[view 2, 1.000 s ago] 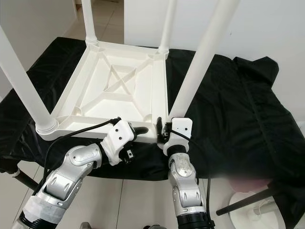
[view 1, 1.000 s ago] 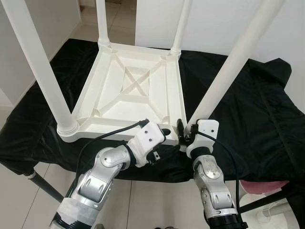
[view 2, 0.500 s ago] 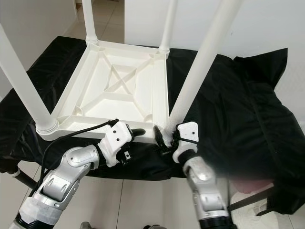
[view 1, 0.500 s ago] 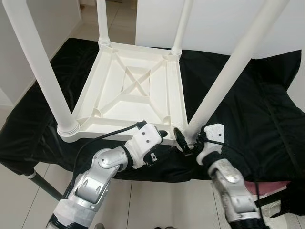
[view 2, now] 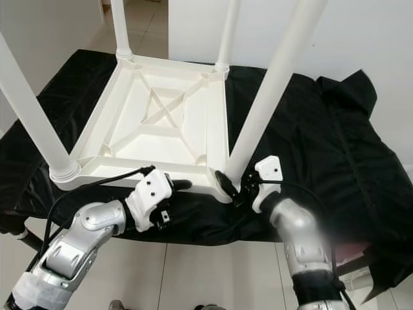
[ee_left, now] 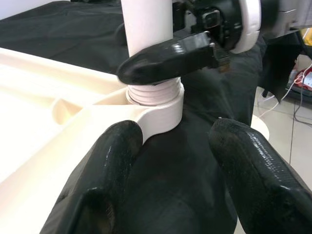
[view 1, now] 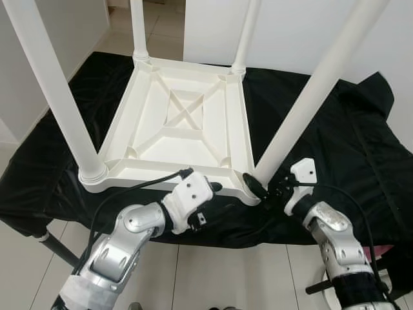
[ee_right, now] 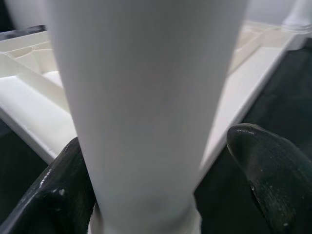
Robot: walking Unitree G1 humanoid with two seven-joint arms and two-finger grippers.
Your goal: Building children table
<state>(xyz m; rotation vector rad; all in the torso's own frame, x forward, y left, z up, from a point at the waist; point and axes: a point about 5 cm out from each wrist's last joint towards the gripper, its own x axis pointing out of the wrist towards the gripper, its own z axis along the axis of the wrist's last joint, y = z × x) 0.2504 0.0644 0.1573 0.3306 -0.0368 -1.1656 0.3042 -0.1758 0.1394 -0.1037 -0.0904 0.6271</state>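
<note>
Swinging outward toward the lower right of the frame, the right arm was seen to have rotated since a second before, its gripper kept at the base of the near-right leg. This was judged to be a screwing turn, tightening that leg into the upturned table, which lay on the black cloth at centre frame. The right fingers were spread around the leg, one on each side, not gripping it. The left gripper, at lower centre, was held open against the table's near rim, nothing enclosed between its fingers.
</note>
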